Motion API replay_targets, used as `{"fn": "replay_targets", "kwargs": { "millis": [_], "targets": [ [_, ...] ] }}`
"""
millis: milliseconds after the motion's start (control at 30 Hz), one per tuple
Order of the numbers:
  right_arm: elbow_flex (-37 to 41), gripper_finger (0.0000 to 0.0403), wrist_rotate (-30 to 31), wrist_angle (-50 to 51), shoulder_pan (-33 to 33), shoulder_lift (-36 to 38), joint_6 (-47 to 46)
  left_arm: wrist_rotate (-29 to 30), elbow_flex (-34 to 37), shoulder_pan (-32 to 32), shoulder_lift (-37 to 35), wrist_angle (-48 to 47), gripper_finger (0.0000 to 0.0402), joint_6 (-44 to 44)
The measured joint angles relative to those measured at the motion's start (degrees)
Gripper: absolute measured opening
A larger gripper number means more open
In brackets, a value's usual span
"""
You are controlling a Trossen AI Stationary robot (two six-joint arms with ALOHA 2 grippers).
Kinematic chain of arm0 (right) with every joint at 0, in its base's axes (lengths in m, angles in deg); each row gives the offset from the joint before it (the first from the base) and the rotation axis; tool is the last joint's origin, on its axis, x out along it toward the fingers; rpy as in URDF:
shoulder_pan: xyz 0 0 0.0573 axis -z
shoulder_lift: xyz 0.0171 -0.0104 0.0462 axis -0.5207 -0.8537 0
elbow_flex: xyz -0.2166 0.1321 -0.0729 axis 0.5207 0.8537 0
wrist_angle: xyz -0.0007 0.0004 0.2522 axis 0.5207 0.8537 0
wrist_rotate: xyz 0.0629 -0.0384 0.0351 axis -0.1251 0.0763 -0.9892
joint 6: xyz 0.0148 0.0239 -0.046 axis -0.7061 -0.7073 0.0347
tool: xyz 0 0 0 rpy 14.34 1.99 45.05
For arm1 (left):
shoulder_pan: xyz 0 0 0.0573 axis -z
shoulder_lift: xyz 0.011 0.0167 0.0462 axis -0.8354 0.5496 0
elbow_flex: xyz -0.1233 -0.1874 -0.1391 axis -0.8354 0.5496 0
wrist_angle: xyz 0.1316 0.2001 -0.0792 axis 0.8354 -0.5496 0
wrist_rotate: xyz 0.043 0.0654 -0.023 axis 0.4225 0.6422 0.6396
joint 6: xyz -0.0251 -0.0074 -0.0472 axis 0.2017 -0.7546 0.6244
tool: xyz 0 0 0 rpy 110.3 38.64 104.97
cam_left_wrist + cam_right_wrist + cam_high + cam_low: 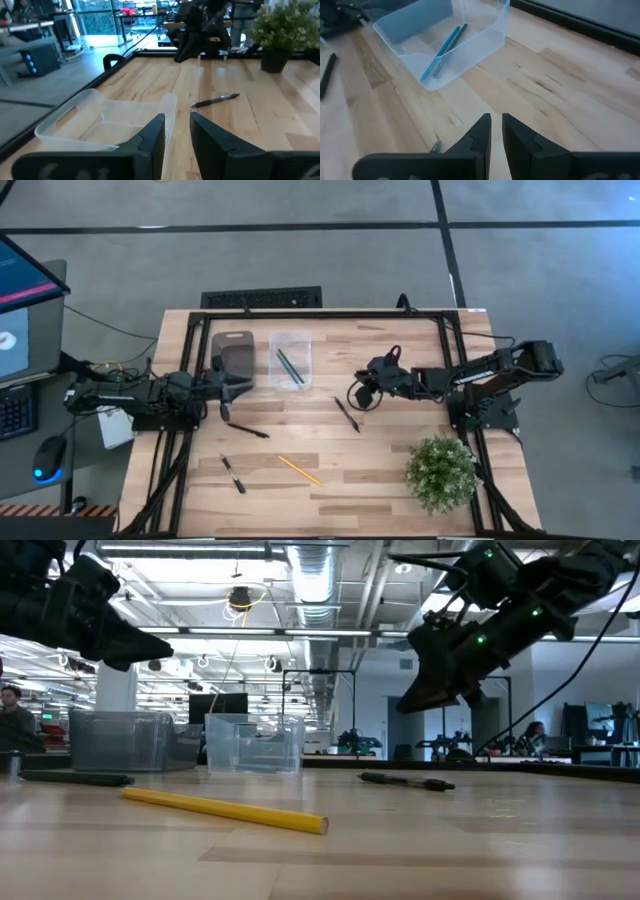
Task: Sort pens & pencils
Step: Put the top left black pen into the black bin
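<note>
Three black pens lie flat on the table: one (347, 414) just near-side of my right gripper (358, 394), one (247, 430) near my left gripper (238, 388), and one (232, 473) toward the near edge. The yellow pencil (300, 470) lies beside that last pen. The blue pencil (440, 52) and the dark pencil (451, 50) lie inside the clear bin (290, 360). Both grippers hover above the wood, each showing a narrow gap between its fingers and holding nothing. My left gripper (177, 125) is at the near right corner of the grey bin (235, 355).
A potted plant (440, 470) stands at the table's near right corner. A black frame (320, 312) runs around the table edge. The two bins sit side by side toward the far edge, with bare wood between the grippers and along the near side.
</note>
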Motion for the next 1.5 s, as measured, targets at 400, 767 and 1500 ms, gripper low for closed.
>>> {"fn": "replay_targets", "kwargs": {
  "millis": [400, 767, 1500],
  "targets": [
    [0.0, 0.0067, -0.2, 0.0, 1.6, 0.0, -0.1, 0.3, 0.0, 0.0, 0.0, 0.1, 0.0189, 3.5],
    [0.1, 0.0067, 1.2, 1.2, -1.3, 6.8, -1.1, -6.5, -3.6, 0.0, 0.0, -2.5, 0.0248, -1.2],
    [0.1, 0.0067, 1.0, 1.1, 2.7, 9.0, 6.0, -19.0, -17.5, 1.9, 29.4, -8.1, 0.0261, -11.9]
  ]
}}
